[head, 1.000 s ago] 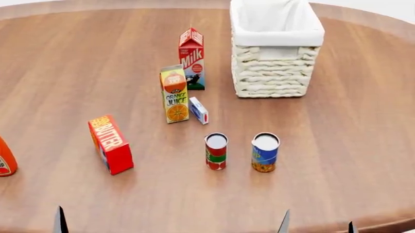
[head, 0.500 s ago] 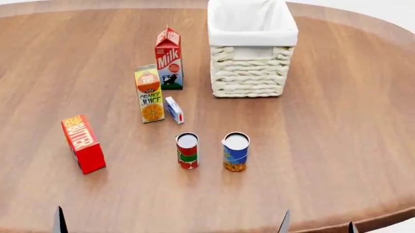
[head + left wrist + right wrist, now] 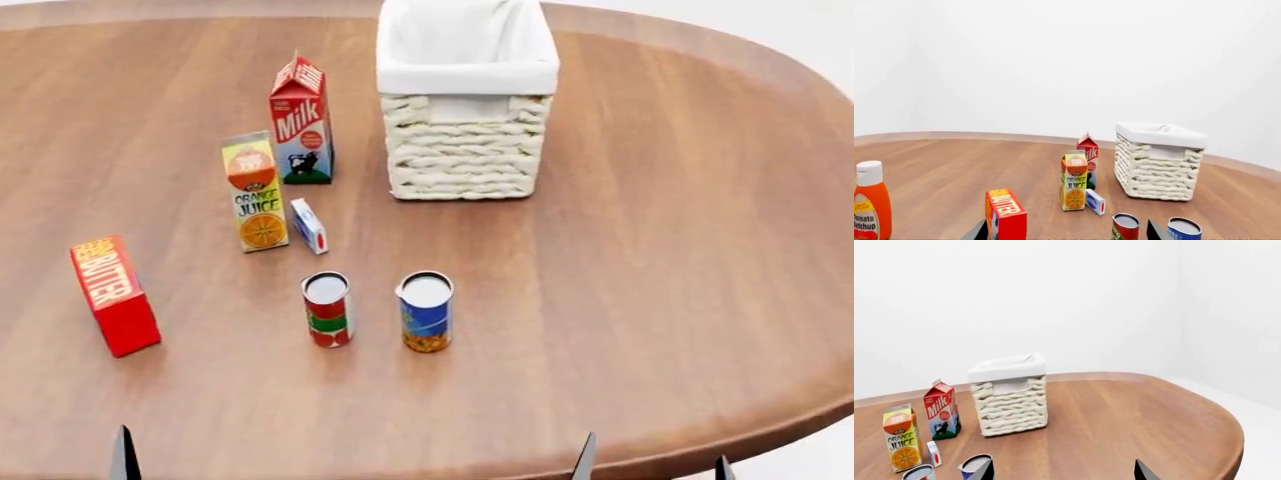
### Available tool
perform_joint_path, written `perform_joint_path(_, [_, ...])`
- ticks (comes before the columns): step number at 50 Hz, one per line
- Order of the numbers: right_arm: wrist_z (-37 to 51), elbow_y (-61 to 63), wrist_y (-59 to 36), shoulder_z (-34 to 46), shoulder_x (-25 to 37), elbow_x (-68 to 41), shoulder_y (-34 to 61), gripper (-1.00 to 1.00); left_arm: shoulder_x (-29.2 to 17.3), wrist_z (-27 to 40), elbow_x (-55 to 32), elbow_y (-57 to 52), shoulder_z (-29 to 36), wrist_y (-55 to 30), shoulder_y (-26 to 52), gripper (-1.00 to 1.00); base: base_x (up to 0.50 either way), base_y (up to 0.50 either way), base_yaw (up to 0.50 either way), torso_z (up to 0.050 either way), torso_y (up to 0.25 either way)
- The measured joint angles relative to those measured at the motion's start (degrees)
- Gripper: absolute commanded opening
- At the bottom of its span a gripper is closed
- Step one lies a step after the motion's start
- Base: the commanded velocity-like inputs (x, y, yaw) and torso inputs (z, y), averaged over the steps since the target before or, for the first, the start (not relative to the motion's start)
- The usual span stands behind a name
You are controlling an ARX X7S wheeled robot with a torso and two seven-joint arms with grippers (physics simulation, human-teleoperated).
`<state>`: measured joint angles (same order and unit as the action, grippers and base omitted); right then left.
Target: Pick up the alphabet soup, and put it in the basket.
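The alphabet soup stood upright on the round wooden table, just beside a red-and-green can on its left and apart from it, with bare wood between it and the table's near edge. The basket sat farther back, slightly to the right of the soup, with clear tabletop between them. A milk carton stood just left of the basket; an orange juice carton and a small white box stood nearer, and a butter box was well off to the left. The whole right half of the table lay open out to its curved edge. Only fingertips of the left gripper and right gripper showed, spread wide apart and holding nothing.
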<state>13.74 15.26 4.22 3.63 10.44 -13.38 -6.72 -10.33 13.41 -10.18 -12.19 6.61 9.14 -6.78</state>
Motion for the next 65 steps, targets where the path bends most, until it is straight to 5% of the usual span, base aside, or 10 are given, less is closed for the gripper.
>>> perform_joint_path(34, [0.5,0.1,1.7,1.4,1.1,-0.5,-0.3,1.0,-1.1,1.4,-0.7,-1.0,1.0,0.1,-0.4,1.0,0.0,-0.14,0.0,0.0,0.0])
perform_joint_path(65, [0.1,0.5,5.1,3.1,1.9,-0.2,-1.0,1.0,-1.9,2.4,-1.1,-1.3,1.8,0.6,-0.5,1.0,0.27,0.0,0.0,0.0,0.0])
